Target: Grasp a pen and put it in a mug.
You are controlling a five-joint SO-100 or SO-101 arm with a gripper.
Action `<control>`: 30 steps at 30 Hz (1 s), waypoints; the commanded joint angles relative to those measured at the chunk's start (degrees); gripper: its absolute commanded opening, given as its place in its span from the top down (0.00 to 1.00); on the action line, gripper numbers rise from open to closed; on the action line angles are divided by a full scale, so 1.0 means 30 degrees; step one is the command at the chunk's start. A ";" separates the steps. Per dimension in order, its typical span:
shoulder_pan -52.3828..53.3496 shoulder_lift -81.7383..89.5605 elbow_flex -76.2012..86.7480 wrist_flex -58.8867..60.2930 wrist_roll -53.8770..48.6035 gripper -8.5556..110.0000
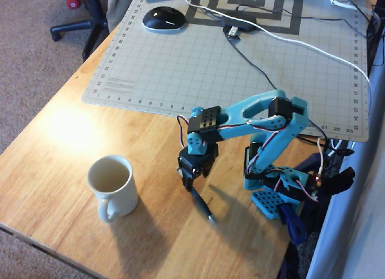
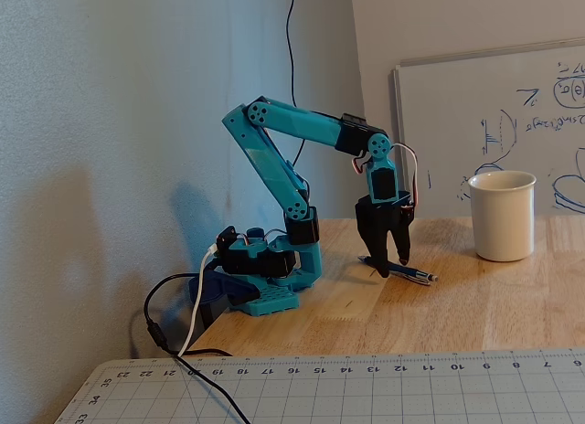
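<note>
While my jaws straddle it, these hazards apply:
Gripper (image 2: 391,267): my jaws stand slightly spread astride the pen, not yet pinching.
Pen (image 1: 203,207): slim, smooth, dark, lying flat on the wooden table (image 1: 72,171); may roll or slip.
Mug (image 1: 112,186): glossy cream ceramic cylinder, upright, well apart; narrow mouth risks a miss.

Arm: blue arm (image 1: 264,119) folded over the desk (image 1: 60,147), its black gripper (image 1: 188,181) pointing down at the wood.
Jaws: set low over the middle of the pen (image 1: 202,205); whether they touch it cannot be told from above.
Pen: dark, lying flat on the wood, running diagonally beneath the gripper.
Mug: cream mug (image 1: 112,186) upright to the left of the gripper, apart from it, handle toward the lower edge.
Mat: gridded cutting mat (image 1: 198,62) behind the arm, with a black mouse (image 1: 163,18) on it.
</note>
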 commanded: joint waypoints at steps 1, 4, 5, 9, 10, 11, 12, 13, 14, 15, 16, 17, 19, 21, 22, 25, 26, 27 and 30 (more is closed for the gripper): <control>-0.0146 -0.0176 -0.1289 -0.0820 0.0117 0.74; -0.0146 -0.0469 -0.1289 -0.0937 0.0117 0.74; -0.0146 -0.0557 -0.1289 -0.0937 0.0117 0.74; -0.0146 -0.1143 -0.1113 -0.0791 -0.0146 0.75; -0.0146 -0.1260 -0.0938 -0.0937 -0.0146 0.75; -0.0146 -0.1318 -0.0791 -0.0937 -0.0029 0.75; -0.0146 -0.1348 -0.0645 -0.0937 0.0088 0.75; -0.0146 -0.1348 -0.0557 -0.0937 0.0088 0.75; -0.0146 -0.1348 -0.0439 -0.0937 0.0088 0.75; -0.0146 -0.1318 -0.0381 -0.0879 0.0088 0.75; -0.0146 -0.1289 -0.0352 -0.0820 0.0117 0.75; -0.0146 -0.1289 -0.0352 -0.0762 0.0117 0.75; -0.0146 -0.1260 -0.0264 -0.0791 0.0088 0.75; -0.0146 -0.1289 -0.0264 -0.0762 0.0088 0.76; -0.0146 -0.1289 -0.0234 -0.0762 0.0117 0.77; -0.0146 -0.1260 -0.0234 -0.0762 0.0117 0.83; -0.0117 -0.1260 -0.0234 -0.0879 0.0117 0.86; -0.0117 -0.1260 -0.0234 -0.0937 0.0117 0.88; -0.0117 -0.1260 -0.0293 -0.0967 0.0117 0.94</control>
